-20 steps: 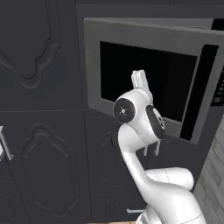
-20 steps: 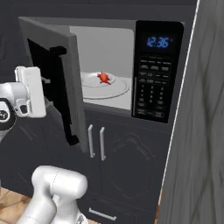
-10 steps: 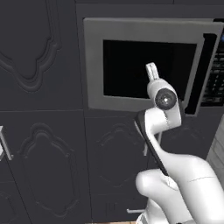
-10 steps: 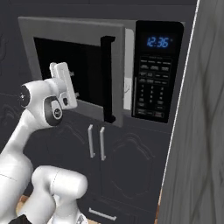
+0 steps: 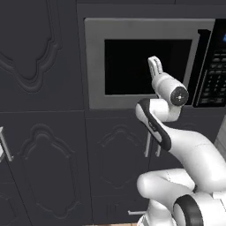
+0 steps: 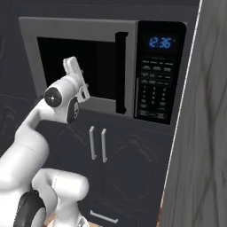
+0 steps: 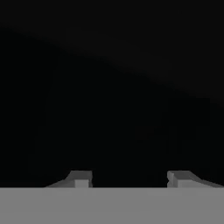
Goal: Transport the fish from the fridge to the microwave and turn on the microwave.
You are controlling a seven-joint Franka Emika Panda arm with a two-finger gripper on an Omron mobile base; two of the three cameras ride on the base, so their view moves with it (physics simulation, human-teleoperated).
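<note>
The microwave (image 5: 94, 70) (image 6: 27, 31) is built into the dark cabinets, and its door with the dark window is shut. The fish is hidden behind that door. My gripper (image 5: 154, 65) (image 6: 71, 66) points up at the door window, close to it or touching it, left of the black handle (image 6: 119, 73). In the hand view my gripper (image 7: 130, 177) faces the dark glass, its fingertips (image 7: 81, 177) apart with nothing between them. The fridge is out of view.
The black keypad panel (image 6: 155, 93) (image 5: 215, 75) with a lit blue clock sits right of the handle. Dark panelled cabinets (image 5: 42, 145) surround the microwave, with two pale handles (image 6: 97, 144) below it. A tall grey wall (image 6: 204, 133) stands close at the right.
The microwave door has swung from wide open to shut, with my gripper following it rightward. The fish on the turntable, visible earlier, is now behind the door.
</note>
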